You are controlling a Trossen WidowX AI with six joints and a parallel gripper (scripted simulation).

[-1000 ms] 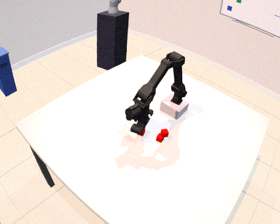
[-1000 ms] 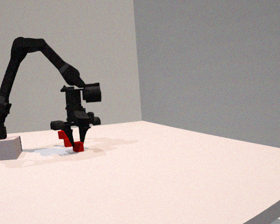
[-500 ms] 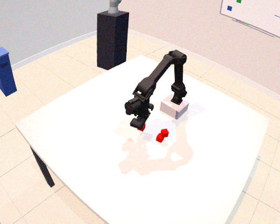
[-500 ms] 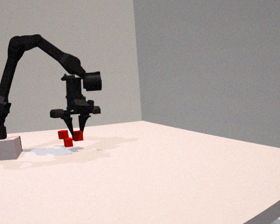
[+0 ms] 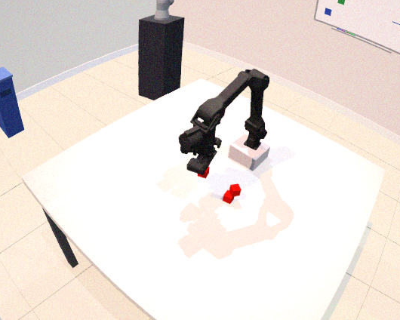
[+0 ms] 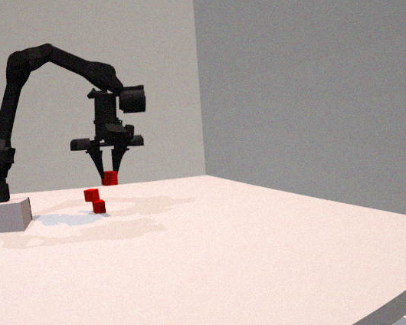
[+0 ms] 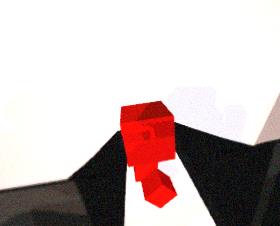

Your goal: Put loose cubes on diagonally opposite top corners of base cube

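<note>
The base cube is red and stands on the table. One red loose cube sits on its top, offset over one corner on the side toward the arm's base, and looks about level. My gripper is shut on the other red loose cube. The held cube is in the air, beside and above the two stacked cubes and apart from them. It looks about level. In the wrist view it hides part of the base cube.
The arm stands on a pale block behind the stacked cubes, on the white table. Shadows of the arm lie around the cubes. A black pedestal and a blue bin stand on the floor beyond the table.
</note>
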